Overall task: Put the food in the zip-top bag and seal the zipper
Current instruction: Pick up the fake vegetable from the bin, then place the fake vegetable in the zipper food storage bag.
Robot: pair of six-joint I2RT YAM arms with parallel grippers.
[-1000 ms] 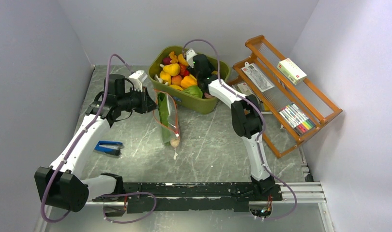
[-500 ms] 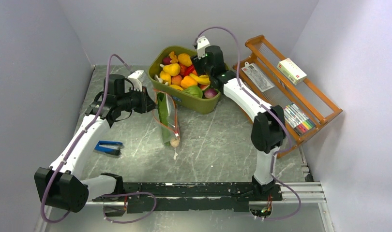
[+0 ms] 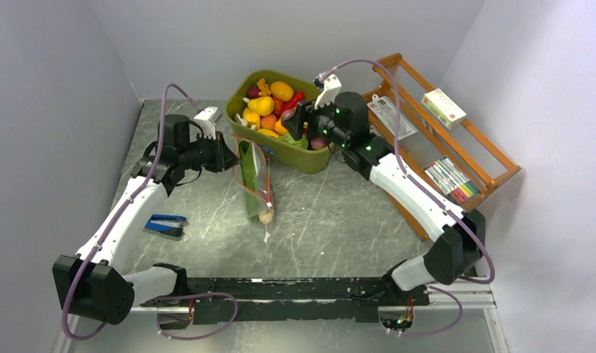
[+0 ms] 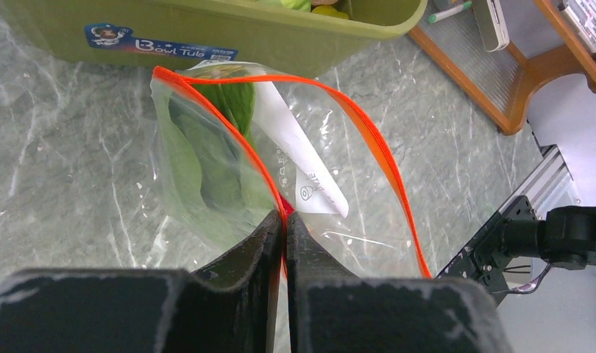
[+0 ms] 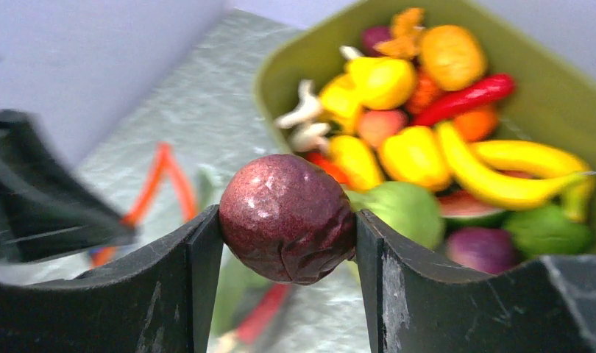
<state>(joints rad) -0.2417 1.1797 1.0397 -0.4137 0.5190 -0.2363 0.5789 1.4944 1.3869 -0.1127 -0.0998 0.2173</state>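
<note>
The zip-top bag (image 3: 255,175) hangs upright at about 7 o'clock of the green tub (image 3: 299,158), exactly where it was a second ago. Its mouth is spread wide, and the orange zipper (image 4: 376,147) runs round the opening. Green leaves (image 4: 207,162) and a white label (image 4: 302,156) sit inside, with a small pale piece (image 3: 265,217) at the bottom.

The left gripper (image 4: 282,220) hasn't budged, its fingers pressed together on the near zipper edge.

The change is on the right: a second ago the right gripper (image 5: 288,220) was down among the toys. Now it's up over the tub's 3 o'clock side, pointing toward 9 o'clock, the arm's elbow swung out low at 4 o'clock. It is clamped on a dark purple round fruit (image 5: 280,195).

The wooden rack (image 3: 457,147) stands at 3 o'clock.
</note>
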